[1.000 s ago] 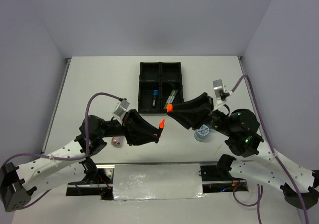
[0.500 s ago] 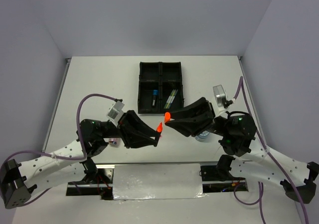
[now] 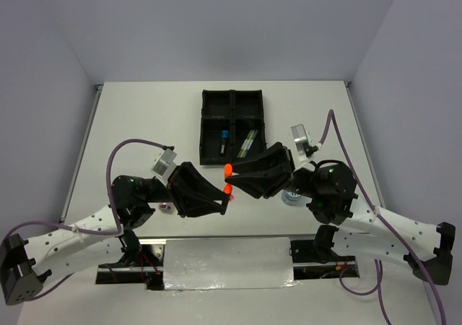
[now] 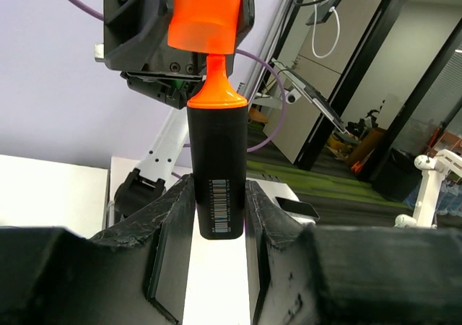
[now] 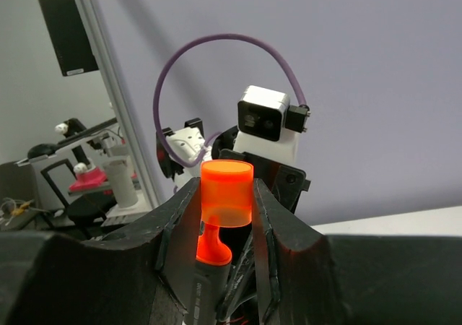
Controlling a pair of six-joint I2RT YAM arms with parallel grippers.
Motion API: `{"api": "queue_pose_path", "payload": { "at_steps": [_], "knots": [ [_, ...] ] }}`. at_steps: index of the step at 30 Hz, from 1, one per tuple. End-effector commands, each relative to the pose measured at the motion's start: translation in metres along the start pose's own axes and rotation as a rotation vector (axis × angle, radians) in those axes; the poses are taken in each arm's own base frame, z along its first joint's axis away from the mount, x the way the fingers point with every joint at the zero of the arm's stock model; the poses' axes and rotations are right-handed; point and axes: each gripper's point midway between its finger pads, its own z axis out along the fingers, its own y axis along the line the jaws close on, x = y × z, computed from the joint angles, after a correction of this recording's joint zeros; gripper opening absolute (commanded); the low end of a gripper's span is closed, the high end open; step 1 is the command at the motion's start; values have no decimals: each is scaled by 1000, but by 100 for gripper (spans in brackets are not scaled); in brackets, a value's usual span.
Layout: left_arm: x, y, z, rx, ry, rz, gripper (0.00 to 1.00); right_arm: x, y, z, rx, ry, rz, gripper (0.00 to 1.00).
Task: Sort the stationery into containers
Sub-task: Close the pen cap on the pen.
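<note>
Before the tray [image 3: 203, 123], left hand [image 3: 227, 196], right hand [image 3: 230, 172] nose-to-nose; cap [image 5: 227, 193] seemingly against highlighter [image 4: 218, 173]

One four-compartment tray [image 3: 232, 115] — plus one highlighter [image 4: 216, 173], one orange cap [image 5: 226, 193], one blue-white roll [image 3: 291, 198].

looks like a robotics lab tbh; white-walled booth [image 3: 216, 29] round the table [image 3: 144, 123]; office chair [image 5: 85, 204], wall monitor [image 5: 68, 36], black-framed glass walls [image 4: 364, 68] out back

- White table [image 3: 144, 115], with a metal strip [image 3: 81, 148] along its left edge.
- Silver sheet [image 3: 227, 263] at its near edge.
- Grey walls [image 3: 216, 22] around.
- Right wrist view: dark screen [image 5: 68, 36], black chair [image 5: 56, 173].
</note>
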Motion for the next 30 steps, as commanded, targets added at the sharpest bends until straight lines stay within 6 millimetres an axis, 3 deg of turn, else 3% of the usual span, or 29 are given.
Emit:
{"api": "queue_pose_path", "payload": {
  "at_steps": [1,19,30],
  "knots": [
    [-11,-11,-1,31,-43,72,0,-30,8,3,-12,-94,-61,19],
    [-30,-11,2,-3,-85,136,0,-15,11,2,-52,-117,-4,19],
    [-43,-12,0,-38,-133,175,0,4,-1,2,-18,-108,22,20]
  ]
}}
